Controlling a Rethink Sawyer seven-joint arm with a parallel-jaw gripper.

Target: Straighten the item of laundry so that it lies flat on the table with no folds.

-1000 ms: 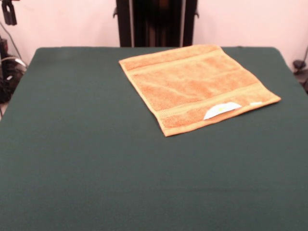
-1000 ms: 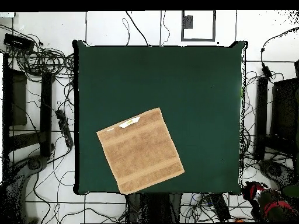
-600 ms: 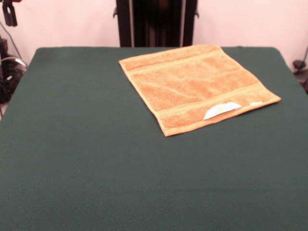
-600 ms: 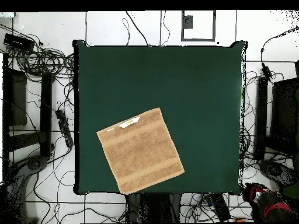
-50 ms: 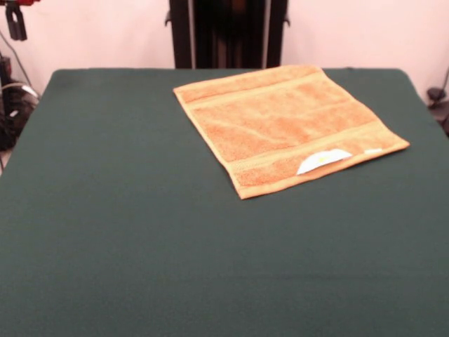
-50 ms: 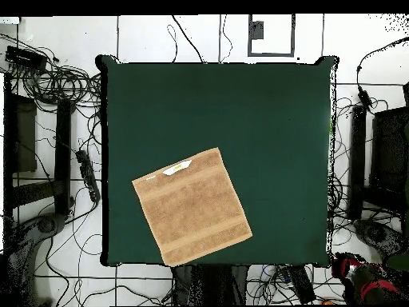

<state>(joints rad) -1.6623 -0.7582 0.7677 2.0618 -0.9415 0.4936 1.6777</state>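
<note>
Nubby terry towel (image 5: pixel 280 123) – matt felt table (image 5: pixel 126 232).

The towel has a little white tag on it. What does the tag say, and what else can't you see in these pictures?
- White label on the towel: too small to read, front and overhead views.
- Towel's underside: hidden against the table.
- Table's near edge: cut off by the front view's bottom edge.

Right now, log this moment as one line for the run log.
towel: spread flat, no folds, askew | label: showing at one edge | table: towel near a corner | claw: off the table
</note>
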